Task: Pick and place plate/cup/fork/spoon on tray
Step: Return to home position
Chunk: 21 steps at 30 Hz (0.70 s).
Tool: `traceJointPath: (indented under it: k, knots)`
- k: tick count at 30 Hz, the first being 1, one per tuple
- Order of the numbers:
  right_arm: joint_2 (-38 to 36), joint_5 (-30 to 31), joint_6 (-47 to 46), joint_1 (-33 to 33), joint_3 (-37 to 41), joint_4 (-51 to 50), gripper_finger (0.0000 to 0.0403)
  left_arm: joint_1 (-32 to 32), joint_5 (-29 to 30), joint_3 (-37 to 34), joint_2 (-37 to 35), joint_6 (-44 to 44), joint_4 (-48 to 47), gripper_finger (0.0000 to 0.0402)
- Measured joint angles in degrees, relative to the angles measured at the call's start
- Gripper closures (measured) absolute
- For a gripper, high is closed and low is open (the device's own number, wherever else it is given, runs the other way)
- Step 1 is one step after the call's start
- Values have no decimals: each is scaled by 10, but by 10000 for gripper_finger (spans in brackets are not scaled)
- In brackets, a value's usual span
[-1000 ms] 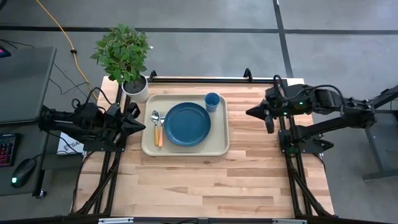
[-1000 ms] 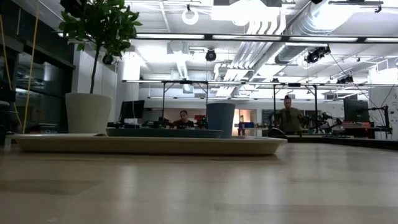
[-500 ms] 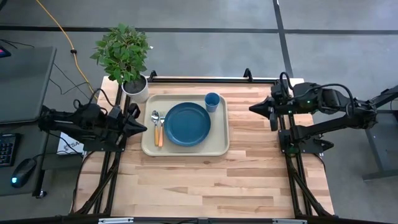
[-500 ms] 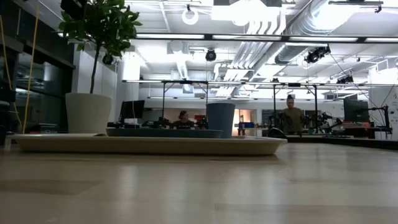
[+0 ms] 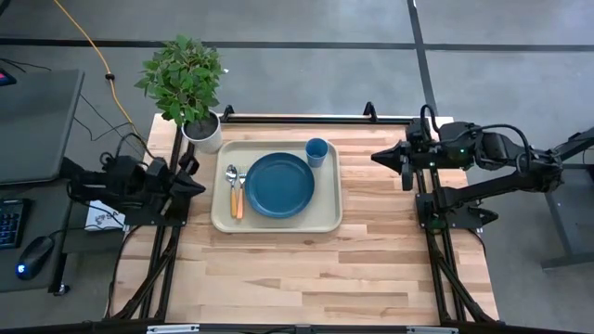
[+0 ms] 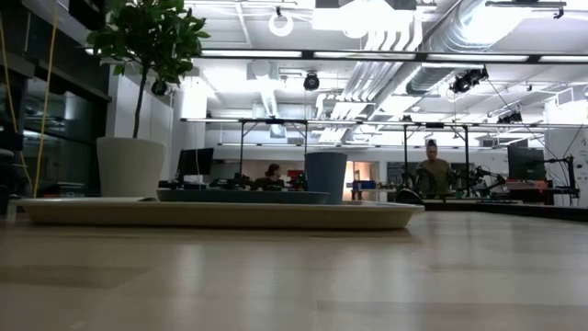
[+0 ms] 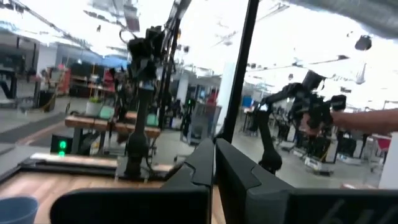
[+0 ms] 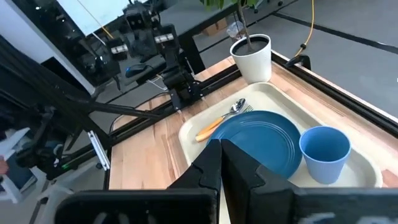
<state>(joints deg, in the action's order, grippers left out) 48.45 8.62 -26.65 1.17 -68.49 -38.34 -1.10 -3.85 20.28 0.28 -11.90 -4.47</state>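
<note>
The beige tray (image 5: 325,219) lies on the table's far middle. On it rest the dark-blue plate (image 5: 279,185), the blue cup (image 5: 316,151) upright at its far right corner, and the spoon (image 5: 231,173) and fork (image 5: 240,193) side by side left of the plate. The right wrist view shows the plate (image 8: 261,140), the cup (image 8: 323,152), the spoon (image 8: 235,107) and the fork (image 8: 244,110). My left gripper (image 5: 199,186) is shut and empty just left of the tray. My right gripper (image 5: 376,158) is shut and empty to the tray's right.
A white plant pot (image 5: 203,133) with a leafy plant stands at the tray's far left corner. Bare wood lies along the table's near half (image 5: 306,269). In the low view, people show in the room beyond the tray (image 6: 220,213).
My left gripper has drawn back toward the table's left edge, away from the tray. My right gripper has gone a little toward the far edge and the right. The things on the tray have not moved.
</note>
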Motion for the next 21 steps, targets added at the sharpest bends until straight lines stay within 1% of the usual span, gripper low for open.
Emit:
traceJointPath:
  k: [2,5,10,13,15,21]
  knots:
    - [0,0,-8,0,0,0,403,0,0,-22,-1,0,12,401]
    - [0,0,-19,0,0,3,403,1,-4,-67,11,-9,98,401]
    - [0,2,-20,0,0,16,403,6,-10,-159,-1,-51,189,401]
    - [0,2,-20,0,0,26,403,19,-18,-198,1,-75,204,401]
    - [0,2,-19,0,0,28,403,28,-24,-195,0,-78,190,401]
    - [0,3,-26,0,0,27,403,57,-66,-195,0,-70,168,401]
